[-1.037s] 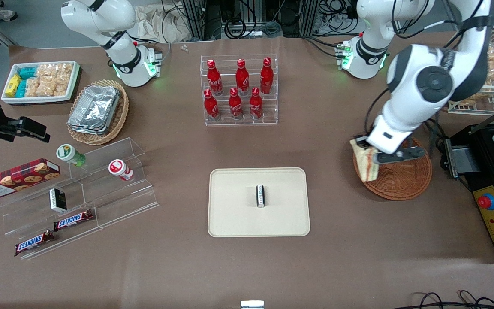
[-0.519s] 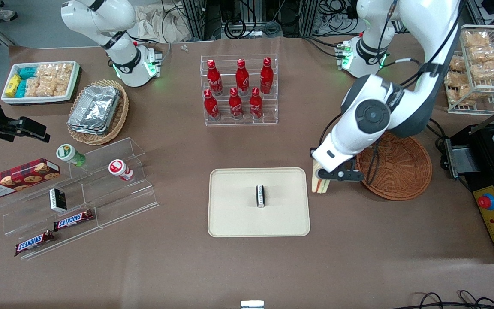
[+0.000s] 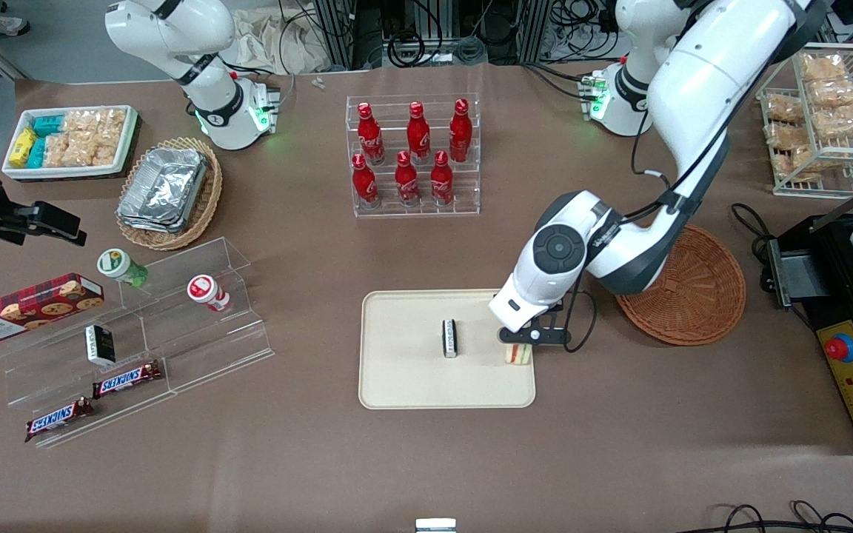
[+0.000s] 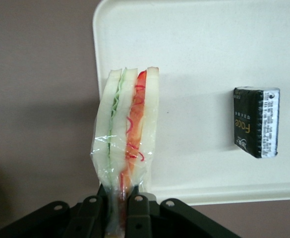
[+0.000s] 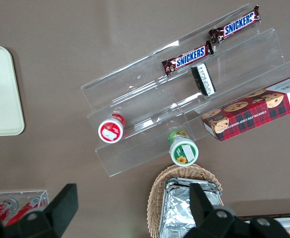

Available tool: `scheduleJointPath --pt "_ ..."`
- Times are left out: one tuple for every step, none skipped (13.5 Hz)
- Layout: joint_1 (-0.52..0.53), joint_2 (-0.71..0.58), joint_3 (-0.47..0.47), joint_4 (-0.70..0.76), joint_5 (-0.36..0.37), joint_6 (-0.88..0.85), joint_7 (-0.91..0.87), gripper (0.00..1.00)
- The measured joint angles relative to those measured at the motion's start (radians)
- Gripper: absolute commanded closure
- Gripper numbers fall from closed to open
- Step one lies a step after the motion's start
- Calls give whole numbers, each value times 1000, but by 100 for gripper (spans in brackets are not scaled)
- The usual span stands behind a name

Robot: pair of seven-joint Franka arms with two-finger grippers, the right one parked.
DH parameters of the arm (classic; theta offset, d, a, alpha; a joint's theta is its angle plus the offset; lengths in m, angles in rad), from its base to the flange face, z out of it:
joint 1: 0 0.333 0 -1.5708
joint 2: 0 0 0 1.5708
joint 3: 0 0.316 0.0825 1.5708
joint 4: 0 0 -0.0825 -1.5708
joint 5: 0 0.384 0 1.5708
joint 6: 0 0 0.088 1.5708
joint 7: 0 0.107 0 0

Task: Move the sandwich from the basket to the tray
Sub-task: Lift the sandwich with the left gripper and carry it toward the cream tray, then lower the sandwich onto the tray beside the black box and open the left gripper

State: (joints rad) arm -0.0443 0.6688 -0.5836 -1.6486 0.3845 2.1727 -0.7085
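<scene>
Carried from basket (image 3: 693, 292), sandwich (image 4: 127, 134) in claw (image 4: 119, 208) now overhangs tray (image 3: 404, 377).

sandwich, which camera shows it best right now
The left wrist view: the sandwich is up close, layers clear, gripper shut on it over the tray edge. The front view shows only a sliver under the arm; the right wrist view misses it.

Brown table (image 3: 308, 459) bearing tray (image 3: 404, 377), basket (image 3: 700, 311), bottle rack (image 3: 415, 207); claw (image 3: 521, 346) above tray.
</scene>
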Motion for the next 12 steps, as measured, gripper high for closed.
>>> scheduleJointPath --pt "0 21 0 14 2 0 0 100" --pt "0 40 0 28 4 0 0 100" --pt "0 57 0 40 5 0 0 100" --pt "0 72 0 50 5 0 0 93" --pt "0 86 0 57 7 1 0 31" --pt "0 97 -1 62 9 6 0 0" --pt "0 101 -2 66 10 8 -2 0" --pt "-1 102 -4 68 12 8 -6 0" --pt "-3 102 -6 68 15 8 -11 0" --pt "-5 104 -6 68 17 8 -14 0" --pt "-6 104 -7 68 18 8 -18 0" --pt "-5 102 -8 70 18 4 -22 0"
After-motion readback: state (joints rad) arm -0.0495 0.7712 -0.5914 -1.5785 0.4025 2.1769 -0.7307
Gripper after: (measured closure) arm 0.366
